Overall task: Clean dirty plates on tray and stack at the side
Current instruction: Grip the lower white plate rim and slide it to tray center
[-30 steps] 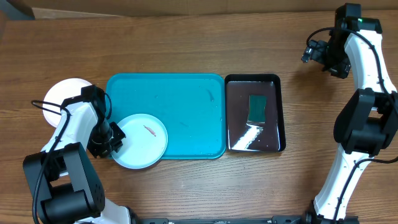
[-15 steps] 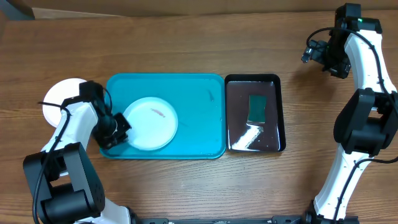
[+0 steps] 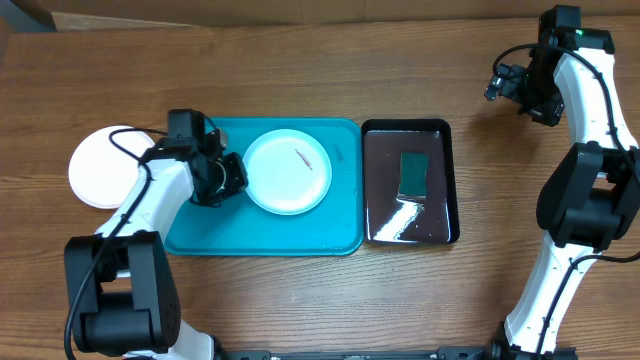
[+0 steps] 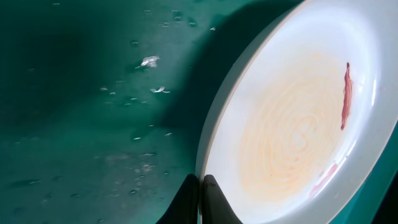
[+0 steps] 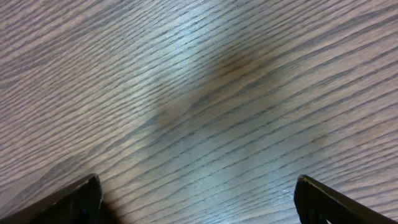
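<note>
A pale plate (image 3: 288, 170) with a small brown food bit lies over the middle of the turquoise tray (image 3: 300, 232). My left gripper (image 3: 234, 178) is shut on the plate's left rim. In the left wrist view the fingers (image 4: 200, 198) pinch the rim of the plate (image 4: 298, 124), which shows a reddish smear and a faint orange stain. A white plate (image 3: 98, 166) lies on the table left of the tray. My right gripper (image 3: 497, 85) is open over bare wood at the far right, its fingertips (image 5: 196, 202) wide apart and empty.
A glossy black bin (image 3: 409, 182) holding a green sponge (image 3: 413, 174) stands right of the tray. Small crumbs and droplets (image 4: 149, 61) lie on the tray floor.
My left gripper has carried the plate from the tray's front left corner up and right to the tray's middle. The right arm has not moved.
</note>
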`<state>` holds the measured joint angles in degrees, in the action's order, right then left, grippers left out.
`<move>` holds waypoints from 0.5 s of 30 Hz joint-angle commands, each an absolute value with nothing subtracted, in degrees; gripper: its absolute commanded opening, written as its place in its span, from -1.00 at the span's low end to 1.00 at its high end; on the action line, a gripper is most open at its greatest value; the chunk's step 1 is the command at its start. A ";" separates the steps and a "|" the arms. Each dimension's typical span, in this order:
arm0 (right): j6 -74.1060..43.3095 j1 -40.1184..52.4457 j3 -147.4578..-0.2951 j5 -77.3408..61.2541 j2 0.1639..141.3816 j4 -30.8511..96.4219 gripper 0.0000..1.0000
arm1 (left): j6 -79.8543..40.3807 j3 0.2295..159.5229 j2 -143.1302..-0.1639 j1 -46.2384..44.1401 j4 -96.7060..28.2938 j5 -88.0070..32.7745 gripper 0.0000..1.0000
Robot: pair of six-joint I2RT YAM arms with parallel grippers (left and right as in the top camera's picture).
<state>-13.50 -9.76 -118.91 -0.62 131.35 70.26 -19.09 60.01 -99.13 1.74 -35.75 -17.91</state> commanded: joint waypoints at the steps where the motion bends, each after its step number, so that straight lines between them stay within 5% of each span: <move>1: -13.72 -10.15 -120.07 -0.25 129.23 70.06 1.00 | -20.82 60.05 -99.55 -0.47 -35.27 -14.39 -0.88; 9: -13.72 -10.15 -120.07 -0.25 129.23 70.06 1.00 | -20.84 60.03 -99.70 -2.02 -35.05 -12.21 -0.56; 15: -13.72 -10.15 -120.07 -0.25 129.23 70.06 1.00 | -20.82 59.81 -99.72 -2.02 -35.07 -11.42 -0.59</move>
